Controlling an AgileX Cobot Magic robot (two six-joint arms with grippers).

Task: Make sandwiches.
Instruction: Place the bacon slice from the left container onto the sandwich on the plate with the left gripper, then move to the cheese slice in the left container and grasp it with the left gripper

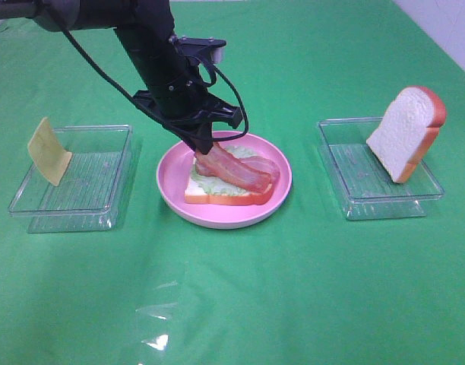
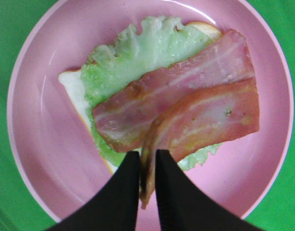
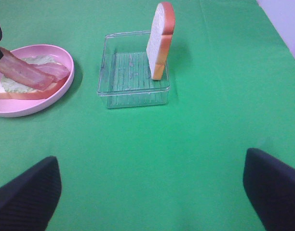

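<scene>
On the pink plate (image 1: 170,190) lies a white bread slice (image 1: 217,196) topped with pale green lettuce (image 2: 133,57) and two reddish-brown bacon strips (image 2: 186,91). My left gripper (image 2: 147,163) hangs over the plate's rear left, shut on the end of the nearer bacon strip (image 2: 210,120), whose far part rests on the lettuce. A yellow cheese square (image 1: 49,150) leans in the left tray (image 1: 96,198). A second bread slice (image 1: 406,131) stands tilted in the right tray (image 1: 369,190). My right gripper (image 3: 150,197) is open over bare cloth, well short of that tray.
Green cloth covers the whole table. The two clear plastic trays flank the plate, about a hand's width away on each side. The left arm (image 1: 153,53) and its cable reach in from the rear left. A white wall edge shows at the far right corner.
</scene>
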